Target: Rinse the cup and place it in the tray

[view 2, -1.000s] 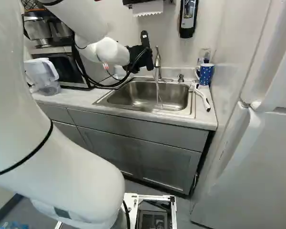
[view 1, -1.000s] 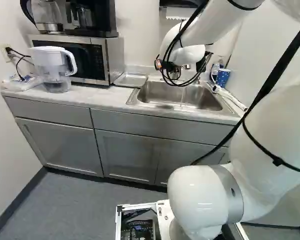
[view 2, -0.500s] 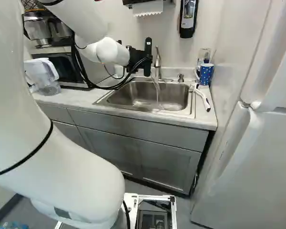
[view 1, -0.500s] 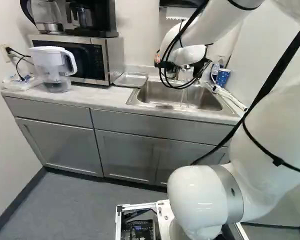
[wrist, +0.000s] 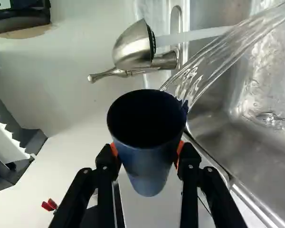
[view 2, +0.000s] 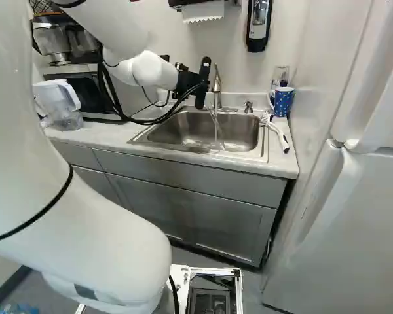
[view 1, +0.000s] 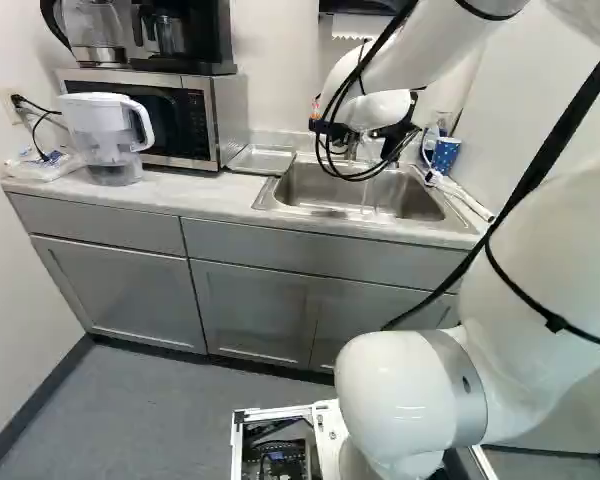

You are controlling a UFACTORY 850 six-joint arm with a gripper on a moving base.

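Observation:
Beside the faucet, above the back of the sink (view 2: 183, 127), my gripper (view 2: 198, 86) shows in the right base view. In the wrist view my gripper (wrist: 147, 154) is shut on a dark blue cup (wrist: 152, 164), orange pads touching it from both sides. The cup's open mouth faces the camera, with its inside dark. Water (wrist: 199, 71) runs as a sheet past the cup's rim into the sink, near the metal faucet (wrist: 133, 47). A shallow metal tray (view 1: 263, 160) lies on the counter between microwave and sink.
A blue dotted mug (view 2: 283, 101) stands in the back corner right of the sink, with a white-handled brush (view 2: 279, 134) before it. A water pitcher (view 1: 108, 135) and a microwave (view 1: 170, 115) stand left of the tray. Fridge (view 2: 354, 216) at the right.
The gripper has come down a little beside the faucet and turned, now leaning. The water, straight at first, has spread and bent near it. The base has not moved.

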